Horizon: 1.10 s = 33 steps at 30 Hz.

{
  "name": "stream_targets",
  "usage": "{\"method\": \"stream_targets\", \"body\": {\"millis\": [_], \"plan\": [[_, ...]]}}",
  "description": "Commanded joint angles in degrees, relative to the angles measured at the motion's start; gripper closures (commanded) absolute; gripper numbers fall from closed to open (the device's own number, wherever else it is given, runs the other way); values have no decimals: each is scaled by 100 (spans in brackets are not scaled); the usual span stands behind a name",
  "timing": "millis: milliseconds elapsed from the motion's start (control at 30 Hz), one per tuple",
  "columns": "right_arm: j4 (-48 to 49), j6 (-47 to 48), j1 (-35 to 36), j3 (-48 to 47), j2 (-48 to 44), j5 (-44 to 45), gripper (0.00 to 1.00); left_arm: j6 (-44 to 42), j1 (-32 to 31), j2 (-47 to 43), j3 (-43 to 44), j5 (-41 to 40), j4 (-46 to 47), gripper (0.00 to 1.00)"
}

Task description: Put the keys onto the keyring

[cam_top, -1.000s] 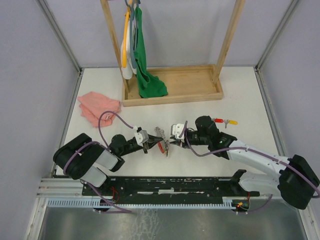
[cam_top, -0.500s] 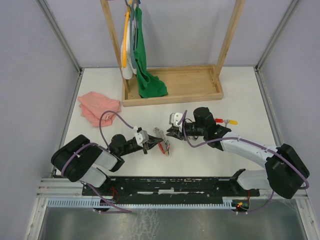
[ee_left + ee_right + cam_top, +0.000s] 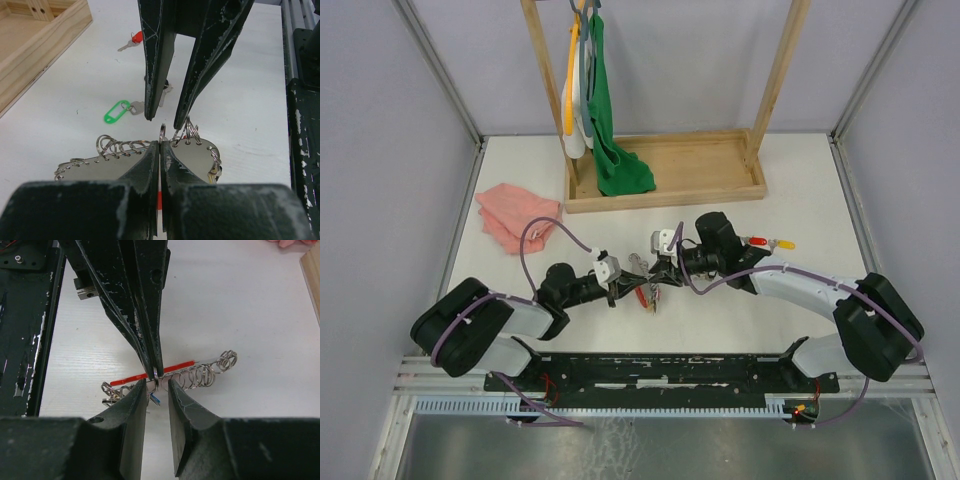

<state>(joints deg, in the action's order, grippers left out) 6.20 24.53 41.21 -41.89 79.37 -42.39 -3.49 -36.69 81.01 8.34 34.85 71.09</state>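
The right hand [image 3: 654,272] is sliding leftward over the counter [image 3: 800,200] toward the keyring [image 3: 645,292], its fingers now flanking the left hand [image 3: 623,284]. The right arm [image 3: 800,285] is swinging inward while the left arm [image 3: 510,315] is settling lower and further left.

Keyring [image 3: 177,367] partly behind left claw [image 3: 155,373]

Top camera, above and behind the arm bases [image 3: 820,355] at 6 o'clock, looks steeply down over the whole worktop [image 3: 800,200]. Each wrist camera sits low and close, facing the other across the keyring [image 3: 180,365], which all three share
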Motion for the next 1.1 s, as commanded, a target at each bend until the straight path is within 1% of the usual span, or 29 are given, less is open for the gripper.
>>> {"method": "stream_targets", "body": {"millis": [0, 133, 300, 400, 467, 533, 567, 633, 733, 767, 867, 1000, 1067], "plan": [[-34, 117, 82, -318, 183, -164, 69, -20, 14, -331, 338, 98, -545, 97], [9, 118, 80, -350, 304, -155, 75, 61, 13, -550, 525, 167, -1234, 97], [-79, 153, 81, -381, 401, -138, 87, -51, 12, -824, 737, 259, -2075, 97], [-113, 154, 87, -386, 432, -179, 98, -129, 12, -954, 930, 277, -2693, 97], [44, 98, 80, -292, 406, -198, 99, -130, 12, -1083, 893, 223, -2710, 95], [572, -122, 72, -92, 315, -227, 99, -14, 17, -1279, 711, 21, -2405, 87], [888, -273, 57, 23, 264, -271, 99, 95, 13, -1354, 569, -123, -2125, 83], [1713, -656, -16, 259, 202, -367, 99, 293, 20, -1460, 254, -398, -1477, 77], [2890, -1219, -97, 559, 244, -452, 99, 603, 94, -1455, -142, -700, -452, 75], [3359, -1423, -102, 619, 278, -476, 99, 721, 180, -1398, -238, -697, -45, 74], [4355, -1901, -149, 754, 384, -472, 99, 1084, 370, -1192, -357, -516, 560, 70], [5113, -2318, -214, 771, 467, -424, 99, 1458, 582, -974, -523, -453, 1362, 67], [5411, -2493, -241, 771, 500, -463, 99, 1501, 651, -931, -552, -488, 1566, 66]]}}
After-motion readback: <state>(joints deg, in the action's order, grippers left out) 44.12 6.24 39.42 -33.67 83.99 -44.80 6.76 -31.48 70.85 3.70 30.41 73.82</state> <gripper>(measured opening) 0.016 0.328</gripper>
